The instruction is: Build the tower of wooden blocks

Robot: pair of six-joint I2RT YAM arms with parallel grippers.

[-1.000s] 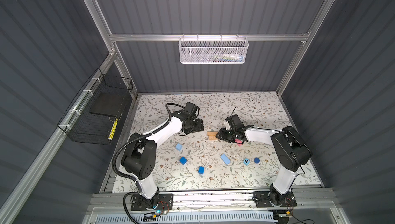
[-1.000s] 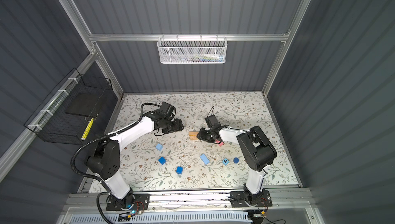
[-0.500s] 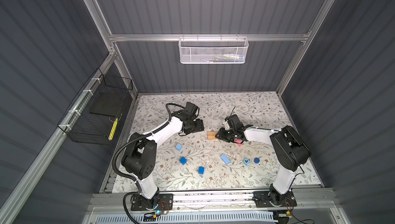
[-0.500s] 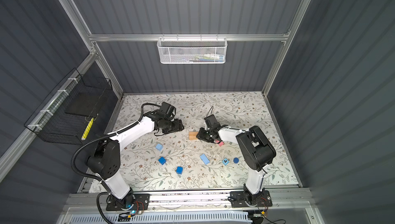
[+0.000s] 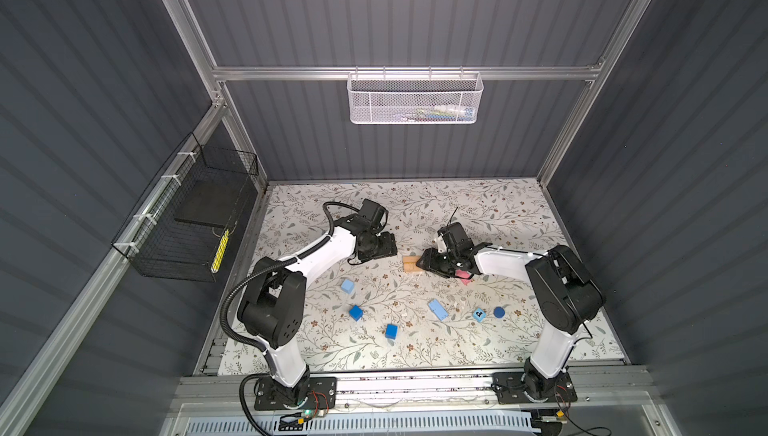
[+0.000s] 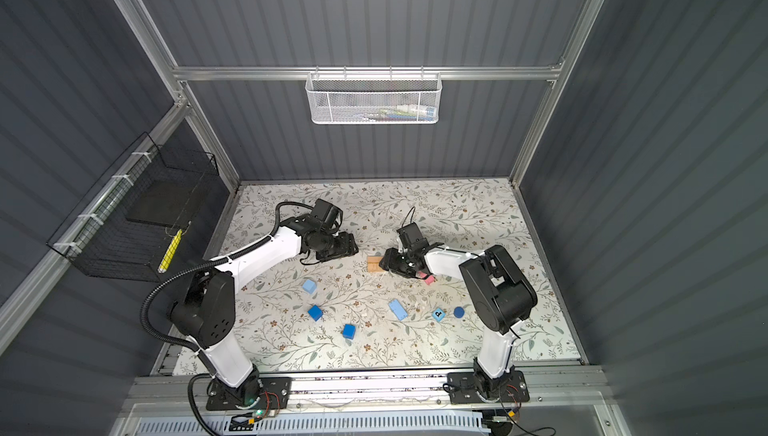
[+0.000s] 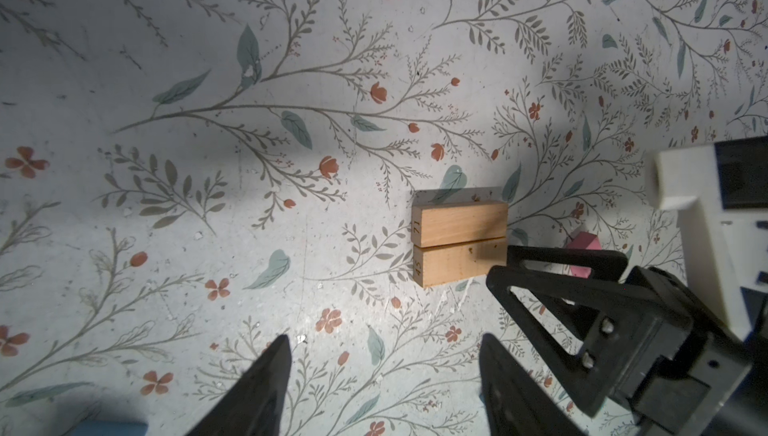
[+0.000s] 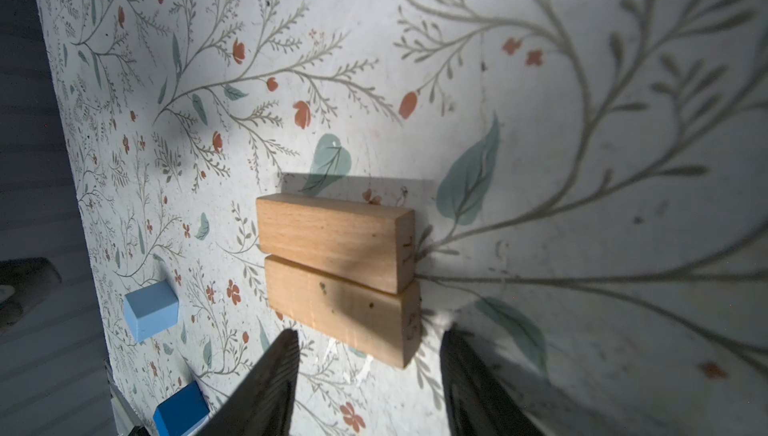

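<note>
Release just happened: your right gripper (image 8: 372, 336) parted off the nearer tan bar (image 8: 340, 313), now touching the farther tan bar (image 8: 336, 242); left gripper (image 7: 384, 340) hung open, empty; base looked laid.

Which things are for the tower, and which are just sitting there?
For the tower: tan bars, pink bar, light blue cube, two dark blue cubes, light blue bar, lettered cube, dark blue cylinder.
Just there: white mesh basket, black wire basket.
</note>
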